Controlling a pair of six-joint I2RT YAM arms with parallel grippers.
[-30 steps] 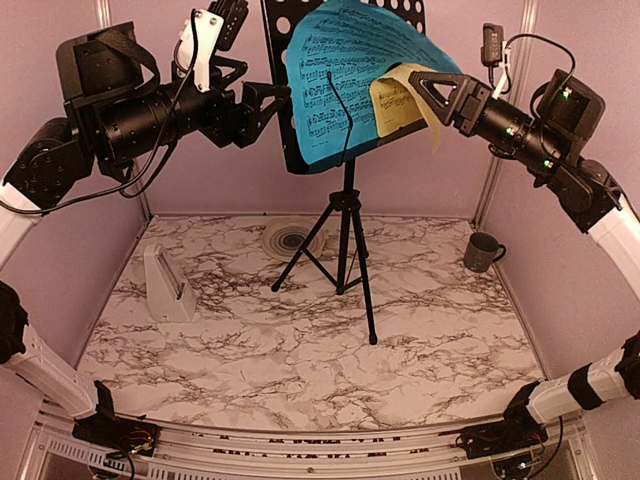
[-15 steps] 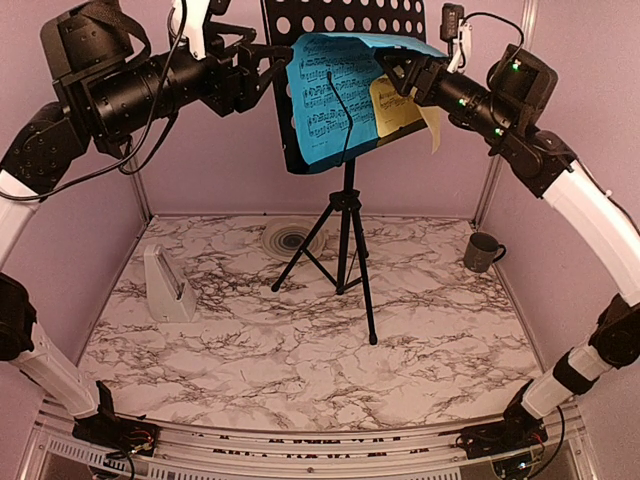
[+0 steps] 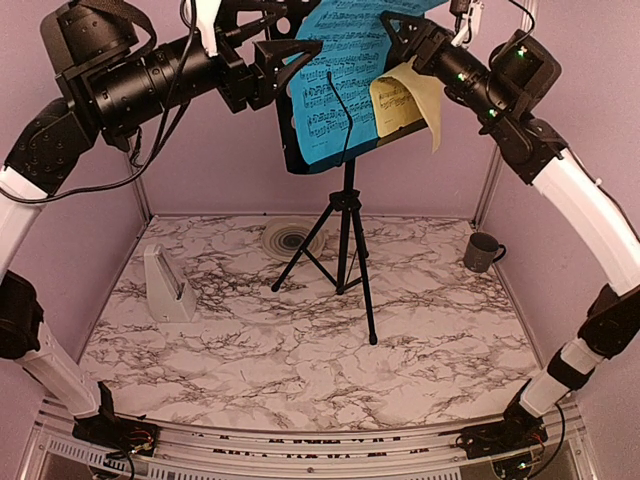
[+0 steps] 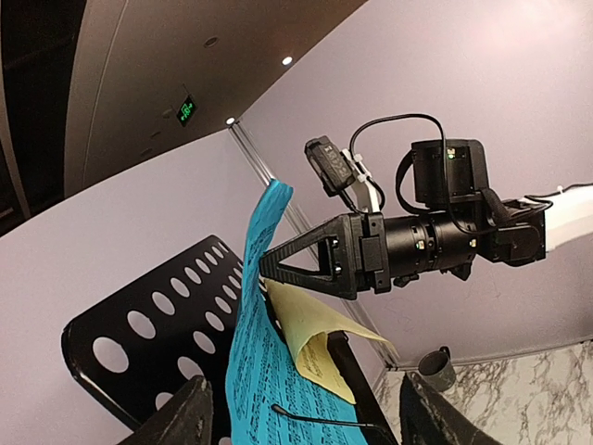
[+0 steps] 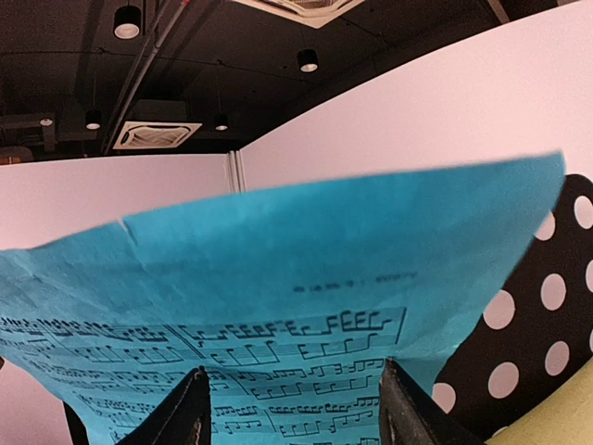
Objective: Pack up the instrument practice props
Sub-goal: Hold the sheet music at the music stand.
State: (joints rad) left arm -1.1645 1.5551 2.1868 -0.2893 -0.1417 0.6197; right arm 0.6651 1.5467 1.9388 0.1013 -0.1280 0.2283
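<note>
On the black hole-punched stand (image 4: 148, 366), blue page (image 3: 350, 55), curled yellow page (image 3: 400, 100); left and right jaws apart.

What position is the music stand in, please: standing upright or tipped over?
Upright: the music stand rests on its three spread tripod legs on the table, with its pole vertical and its desk at the top.

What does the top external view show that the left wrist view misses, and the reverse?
Only the top external view shows the white metronome and the stand's tripod legs. Only the left wrist view shows ceiling lights and a green sign. Both show the black stand, blue page, yellow page, right gripper and mug.
</note>
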